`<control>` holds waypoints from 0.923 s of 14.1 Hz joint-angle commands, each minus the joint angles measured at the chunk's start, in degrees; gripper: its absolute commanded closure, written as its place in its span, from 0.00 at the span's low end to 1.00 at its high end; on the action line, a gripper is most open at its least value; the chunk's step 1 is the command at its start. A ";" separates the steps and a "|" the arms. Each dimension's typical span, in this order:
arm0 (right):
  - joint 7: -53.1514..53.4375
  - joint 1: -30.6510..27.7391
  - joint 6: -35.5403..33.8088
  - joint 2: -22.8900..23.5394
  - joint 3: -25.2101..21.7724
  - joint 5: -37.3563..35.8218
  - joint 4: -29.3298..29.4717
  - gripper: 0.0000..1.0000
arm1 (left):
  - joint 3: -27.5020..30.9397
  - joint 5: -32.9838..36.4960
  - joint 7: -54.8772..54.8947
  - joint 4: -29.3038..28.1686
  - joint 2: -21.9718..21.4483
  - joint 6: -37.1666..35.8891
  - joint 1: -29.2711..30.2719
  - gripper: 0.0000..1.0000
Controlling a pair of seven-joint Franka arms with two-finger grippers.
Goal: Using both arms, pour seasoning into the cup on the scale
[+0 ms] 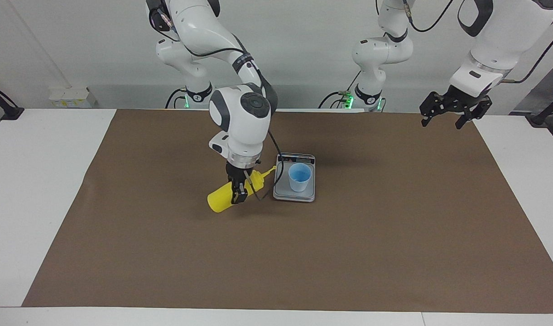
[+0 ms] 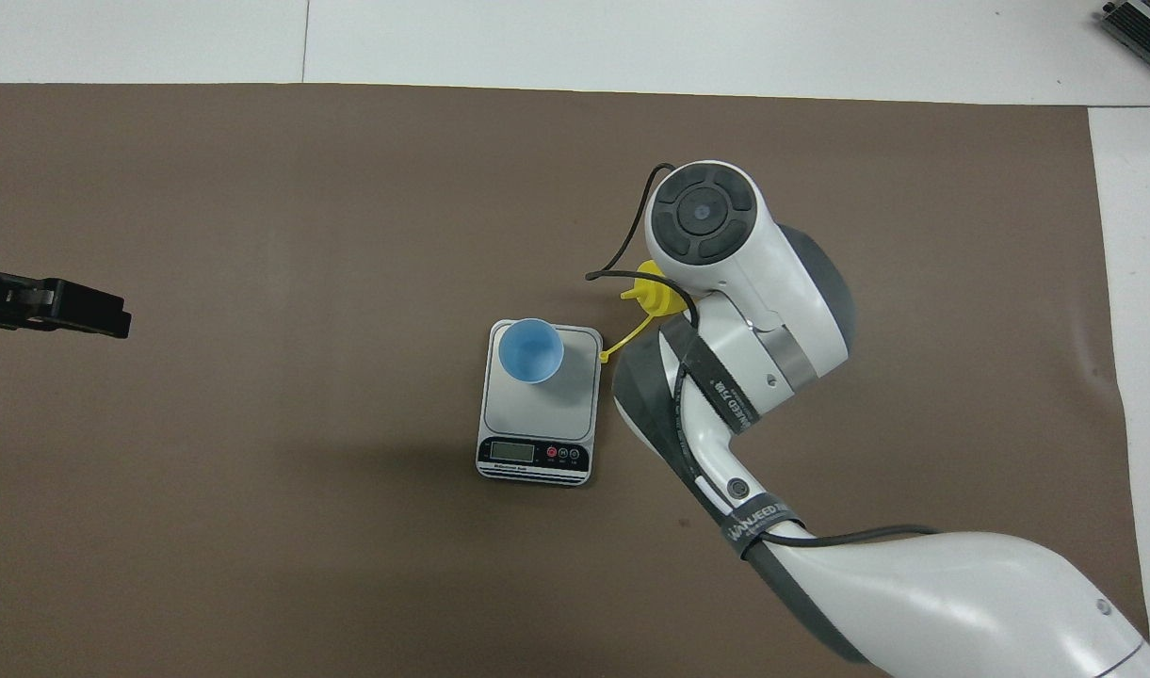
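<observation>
Brown paper [image 1: 394, 235] covers the white worktop [image 1: 31, 190]. From the facing camera, the right gripper [image 1: 238, 192] has its fingers pinching the yellow seasoning bottle [image 1: 224, 199], which lies tilted with its nozzle aimed at 2 o'clock toward the scale [image 1: 294, 192]. On the scale stands the blue cup [image 1: 300, 177]. Over the paper's side edge hangs the left gripper [image 1: 453, 108], fingers spread. From overhead, the right arm [image 2: 725, 311] hides most of the bottle; its nozzle [image 2: 652, 294] lies at 2 o'clock from the cup.

Bottle [image 1: 222, 198]: smooth yellow plastic. Cup [image 1: 300, 177]: translucent blue plastic. Scale [image 1: 294, 192]: matt silver-grey plate, glossy dark display strip. Table cover [image 1: 394, 235]: matt brown paper. Arms [image 1: 242, 117]: glossy white shells.
</observation>
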 commanded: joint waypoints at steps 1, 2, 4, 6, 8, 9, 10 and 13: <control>4.29 1.45 -0.51 2.59 -0.29 -3.44 4.38 1.00 | -0.25 0.79 0.28 -1.07 -1.34 -0.54 0.47 0.00; 5.35 3.29 -0.51 2.86 -0.29 -5.97 4.39 1.00 | -0.25 0.79 0.28 -1.07 -1.34 -0.54 0.47 0.00; 6.93 4.62 -0.86 3.04 -0.20 -11.86 4.30 1.00 | -0.25 0.79 0.28 -1.07 -1.34 -0.54 0.56 0.00; 7.90 6.20 -2.08 3.39 -0.20 -15.03 4.39 1.00 | -0.25 0.79 0.28 -1.07 -1.34 -0.54 0.47 0.00; 10.18 7.34 -2.18 3.48 -0.20 -19.07 4.39 1.00 | -0.25 0.79 0.28 -1.07 -1.34 -0.54 0.56 0.00; 11.15 8.04 -2.18 3.48 -0.20 -20.92 4.39 1.00 | -0.25 0.79 0.28 -1.07 -1.34 -0.54 0.47 0.00; 11.77 9.01 -2.26 3.56 -0.20 -24.07 4.39 1.00 | -0.25 0.79 0.28 -1.07 -1.34 -0.54 0.55 0.00; 11.86 10.24 -2.79 4.00 -0.11 -32.43 4.12 1.00 | -0.25 0.79 0.28 -1.07 -1.34 -0.54 0.56 0.00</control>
